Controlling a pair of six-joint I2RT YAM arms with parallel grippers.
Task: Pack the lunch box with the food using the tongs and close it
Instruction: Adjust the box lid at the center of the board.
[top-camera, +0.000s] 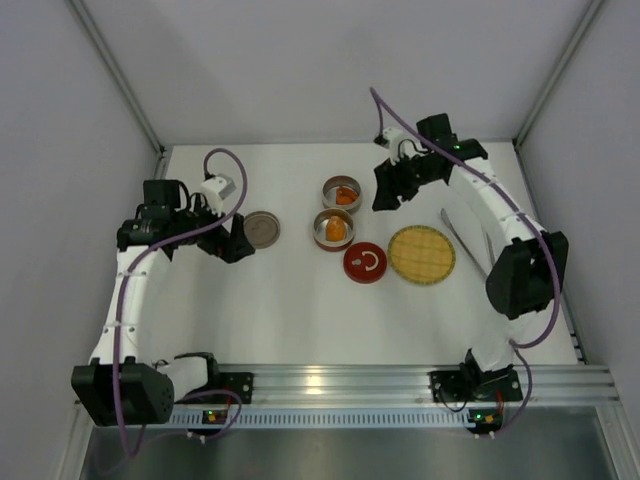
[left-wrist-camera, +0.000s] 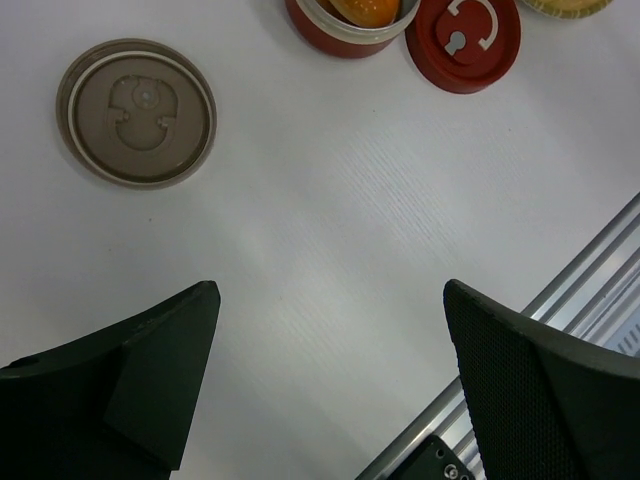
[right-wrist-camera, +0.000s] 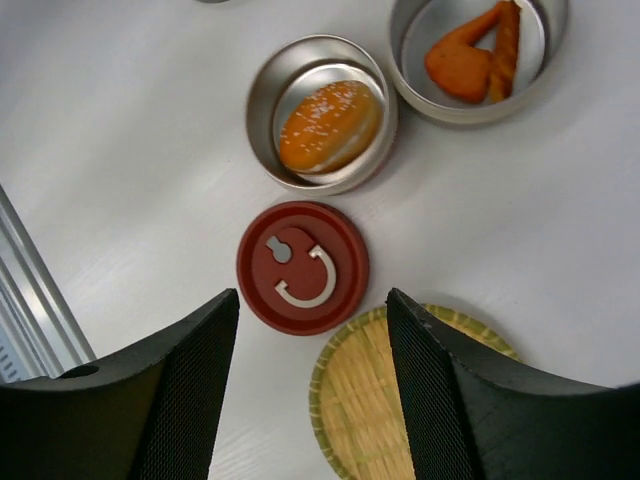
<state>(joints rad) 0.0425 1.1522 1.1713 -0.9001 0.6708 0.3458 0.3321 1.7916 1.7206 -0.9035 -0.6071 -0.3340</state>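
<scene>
The right fingers (right-wrist-camera: 190, 400) are apart and hold nothing. They hang behind the red lid (right-wrist-camera: 303, 266), which lies flat on the desk (left-wrist-camera: 330, 220). The left fingers (left-wrist-camera: 140, 370) are wide apart too and hold nothing. They are near the grey lid (left-wrist-camera: 136, 111).

The food is in the tins. A bun (right-wrist-camera: 328, 125) sits in the near tin (right-wrist-camera: 255, 110), and orange pieces (right-wrist-camera: 465, 62) sit in the far tin (right-wrist-camera: 540, 45). The yellow plate (right-wrist-camera: 360, 400) is bare, and the tongs (top-camera: 463, 243) lie on the desk beside it.

So I think the lids come next. Grab a lid by its edge, keep it flat, set it right over its tin, then push down.

The red lid has a white mark like a C. I see no words anywhere.
</scene>
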